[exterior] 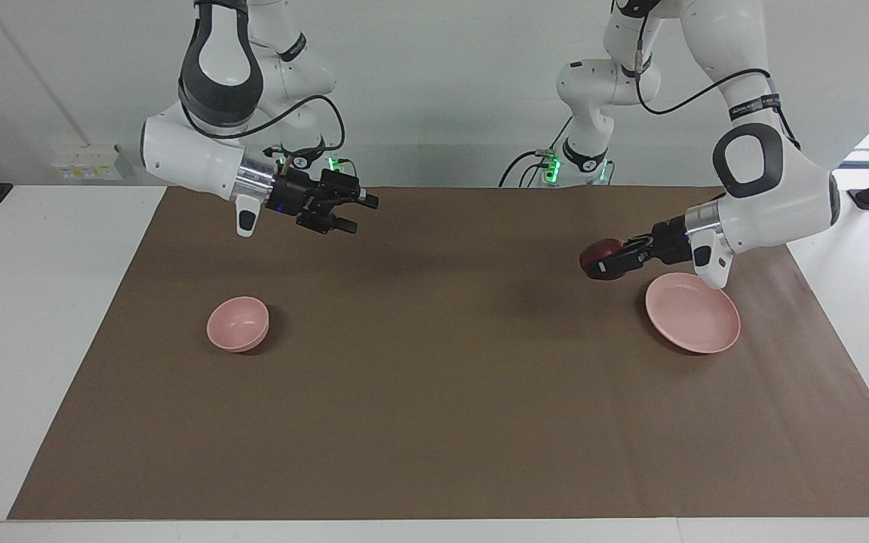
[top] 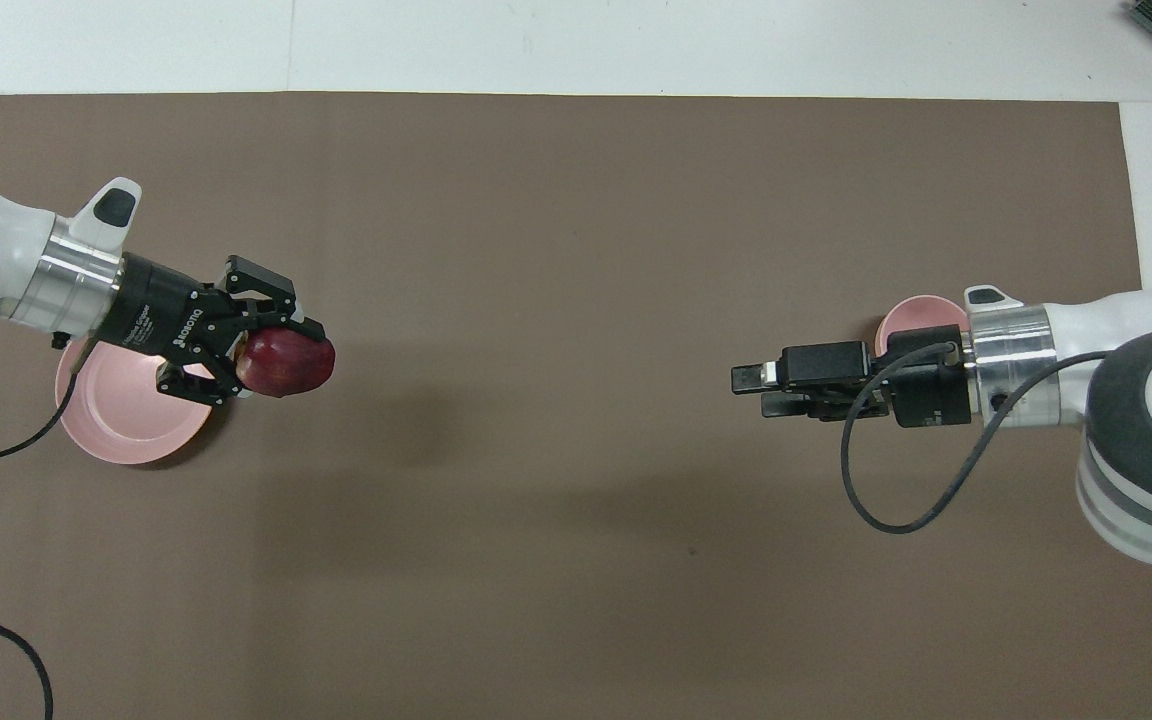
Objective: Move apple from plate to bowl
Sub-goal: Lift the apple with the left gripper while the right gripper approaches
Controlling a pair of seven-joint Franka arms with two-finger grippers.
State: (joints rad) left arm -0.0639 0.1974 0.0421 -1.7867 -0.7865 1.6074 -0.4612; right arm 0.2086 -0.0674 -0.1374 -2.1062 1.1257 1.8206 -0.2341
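Left claw (exterior: 606, 265) grips dark red round apple (exterior: 600, 258), raised over brown worktop mat (exterior: 434, 422) beside flat pink plate (exterior: 695, 320); right claw (exterior: 348, 213) open, moving toward the middle.

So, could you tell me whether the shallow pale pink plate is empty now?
Empty. The shallow pale pink plate shows only bare surface; the dark red apple is held up in the left end effector.

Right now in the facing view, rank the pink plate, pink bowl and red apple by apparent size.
1. Flat pale pink round plate, largest.
2. Small deep pale pink bowl.
3. Dark red round apple, smallest; it is held raised, so the comparison with the bowl is unsure.
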